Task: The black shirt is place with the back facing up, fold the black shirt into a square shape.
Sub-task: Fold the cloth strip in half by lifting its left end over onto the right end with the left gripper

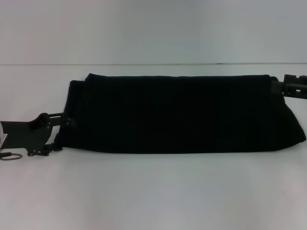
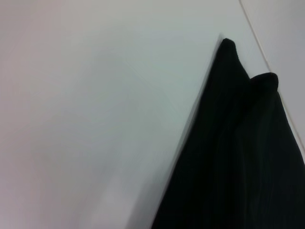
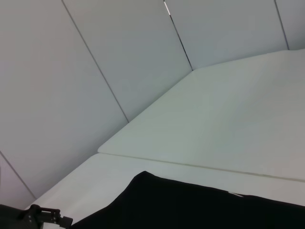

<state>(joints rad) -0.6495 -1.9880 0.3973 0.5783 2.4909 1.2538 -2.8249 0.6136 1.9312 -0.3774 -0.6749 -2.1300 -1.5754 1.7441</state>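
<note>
The black shirt [image 1: 177, 115] lies on the white table as a long, wide band, folded lengthwise, with no lettering showing. My left gripper [image 1: 64, 134] is at the band's left end; its two fingers stand apart on either side of the cloth's lower left corner, so it is open. My right gripper [image 1: 283, 86] is at the band's upper right corner, well above the cloth. The left wrist view shows the black shirt [image 2: 238, 162] with two bunched corners. The right wrist view shows the black shirt [image 3: 190, 205] and, farther off, the left gripper [image 3: 43, 217].
The white table [image 1: 153, 191] stretches wide in front of the shirt. A seam [image 1: 144, 64] runs along the table's back, with a pale panelled wall [image 3: 95, 57] behind it. A small ring [image 1: 10, 155] hangs below the left arm at the picture's edge.
</note>
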